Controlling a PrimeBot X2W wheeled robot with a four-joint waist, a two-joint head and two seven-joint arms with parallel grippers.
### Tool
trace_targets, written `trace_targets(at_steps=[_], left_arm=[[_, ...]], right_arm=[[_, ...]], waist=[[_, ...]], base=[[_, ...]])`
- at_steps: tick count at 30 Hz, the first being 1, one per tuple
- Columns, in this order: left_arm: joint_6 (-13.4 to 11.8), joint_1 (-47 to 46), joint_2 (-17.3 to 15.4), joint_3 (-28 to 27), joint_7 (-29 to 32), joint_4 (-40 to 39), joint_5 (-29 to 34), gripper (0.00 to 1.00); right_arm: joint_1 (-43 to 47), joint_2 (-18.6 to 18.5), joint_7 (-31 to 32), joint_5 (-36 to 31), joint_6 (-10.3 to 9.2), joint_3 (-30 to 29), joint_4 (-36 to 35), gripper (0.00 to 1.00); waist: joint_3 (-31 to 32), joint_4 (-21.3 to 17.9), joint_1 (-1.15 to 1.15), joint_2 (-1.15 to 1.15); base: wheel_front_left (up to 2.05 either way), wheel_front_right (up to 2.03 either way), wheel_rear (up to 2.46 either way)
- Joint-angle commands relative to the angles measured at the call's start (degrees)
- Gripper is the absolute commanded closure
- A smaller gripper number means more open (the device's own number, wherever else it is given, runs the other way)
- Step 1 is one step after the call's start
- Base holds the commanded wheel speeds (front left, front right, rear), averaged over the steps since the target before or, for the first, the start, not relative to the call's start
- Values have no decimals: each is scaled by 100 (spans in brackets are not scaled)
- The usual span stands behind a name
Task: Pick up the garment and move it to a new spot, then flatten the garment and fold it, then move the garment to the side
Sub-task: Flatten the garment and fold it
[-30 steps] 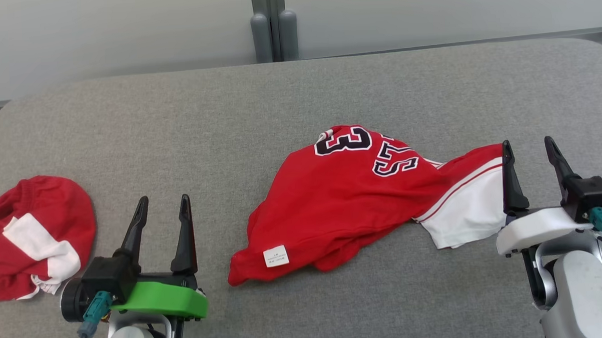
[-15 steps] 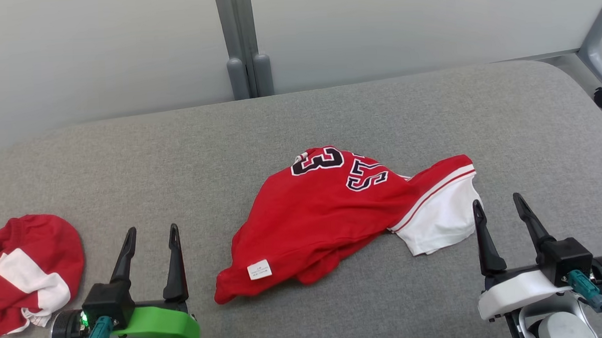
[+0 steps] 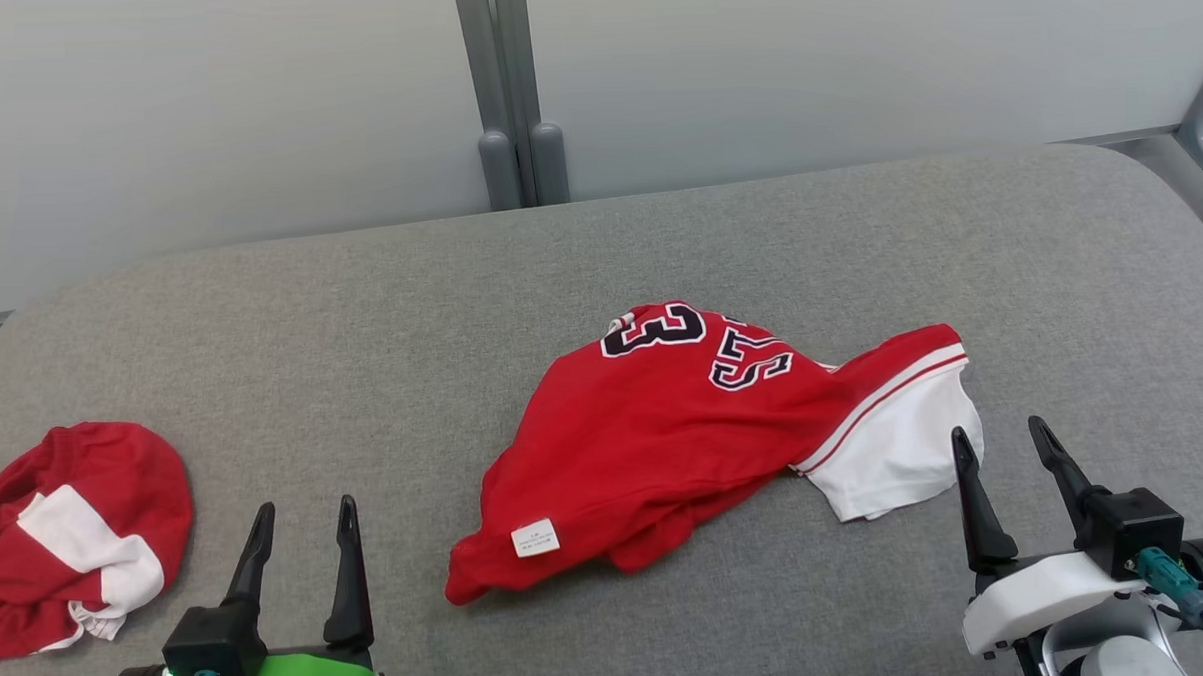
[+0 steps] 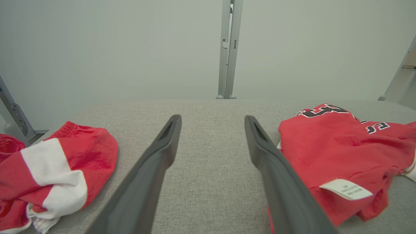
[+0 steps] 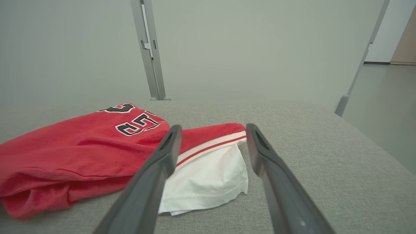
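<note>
1. One grey, fabric-covered worktop (image 3: 361,336) carries everything. The head view has shifted over the last second, which is the camera moving and not the things.
2. One red jersey with a white side panel and black-and-white numerals (image 3: 665,426), the task's garment, lies rumpled and unfolded on the worktop. Its heap looks the same as a second ago.
3. One second bundle of red-and-white cloth (image 3: 77,496) lies well apart on the jersey's left, which makes two garments in all.
4. There are two grippers, both spread open and empty.
   - The right gripper (image 3: 997,429) stood alongside the jersey's right edge a second ago. It has since drawn back and now has its fingertips just beside the white panel's near corner.
   - The left gripper (image 3: 305,506) waits near the jersey's left end, apart from it.
   - Nothing is held, so I judge the jersey is resting between steps, with flattening and folding not yet done.
5. One small white label (image 3: 534,537) shows on the jersey's near left corner.
</note>
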State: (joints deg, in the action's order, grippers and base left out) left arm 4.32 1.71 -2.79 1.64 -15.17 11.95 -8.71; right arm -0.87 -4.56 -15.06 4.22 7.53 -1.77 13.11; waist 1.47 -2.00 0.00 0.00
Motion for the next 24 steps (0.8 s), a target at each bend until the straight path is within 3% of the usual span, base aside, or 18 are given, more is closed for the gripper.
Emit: trace_targets(at_steps=[1, 15, 19, 24], left_arm=[[28, 61, -20, -19, 3, 50, -85, 0], [119, -64, -20, 105, 3, 350, -244, 0], [180, -212, -20, 239, 3, 743, -513, 0], [270, -574, -22, 663, 165, 1580, -1185, 0]], right_arm=[[-72, -35, -16, 48, -8, -11, 21, 0], [-92, 35, -17, 96, -8, -204, 83, 0], [-214, 66, -6, 400, -8, -252, 371, 0], [-475, -105, 787, 861, -8, -365, 835, 0]], waist=[[-2, 27, 0, 0], [-44, 77, 0, 0], [-75, 96, 0, 0], [-130, 144, 0, 0]], base=[[0, 0, 0], [0, 0, 0], [0, 0, 0], [0, 0, 0]])
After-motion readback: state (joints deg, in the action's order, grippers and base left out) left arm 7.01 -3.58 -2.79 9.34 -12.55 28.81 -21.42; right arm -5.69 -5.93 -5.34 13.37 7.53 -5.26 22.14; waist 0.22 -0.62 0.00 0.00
